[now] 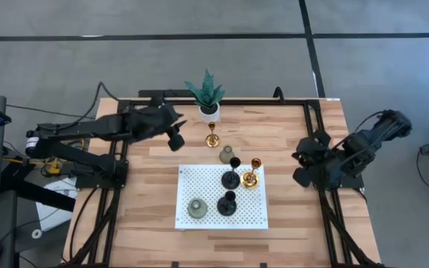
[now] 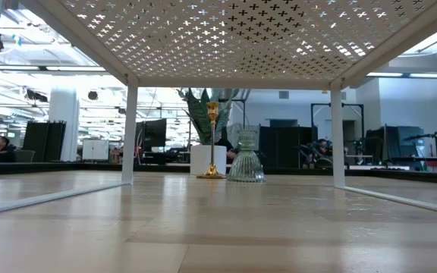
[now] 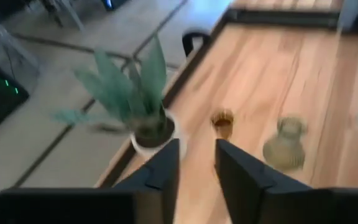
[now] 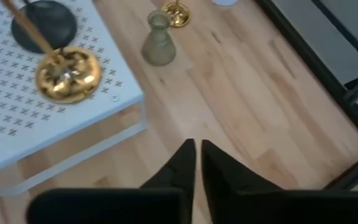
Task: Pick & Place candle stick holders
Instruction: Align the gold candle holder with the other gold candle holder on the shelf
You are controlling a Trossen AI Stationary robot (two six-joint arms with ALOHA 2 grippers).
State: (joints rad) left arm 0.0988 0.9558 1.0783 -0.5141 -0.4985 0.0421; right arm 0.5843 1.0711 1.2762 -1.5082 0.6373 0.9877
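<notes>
A white perforated stand (image 1: 199, 182) holds two black stemmed holders (image 1: 231, 177) (image 1: 226, 203), a gold holder (image 1: 251, 179) and a grey-green bell-shaped holder (image 1: 197, 208), all upright. A second gold holder (image 1: 212, 138) and a second grey-green holder (image 1: 227, 155) stand on the bare wood behind the stand. They also show in the low view (image 2: 212, 140) (image 2: 246, 158). My left gripper (image 1: 177, 140) (image 3: 197, 146) is open and empty, above the table just left of the second gold holder (image 3: 222, 122). My right gripper (image 1: 302, 170) (image 4: 197, 155) is shut and empty, near the table's right edge.
A green spiky plant in a white pot (image 1: 208, 100) stands at the far edge, right beside the second gold holder. The stand rests on thin white legs (image 2: 130, 133). Black frame rails run along the table's edges (image 1: 319, 149). Bare wood lies left and right of the stand.
</notes>
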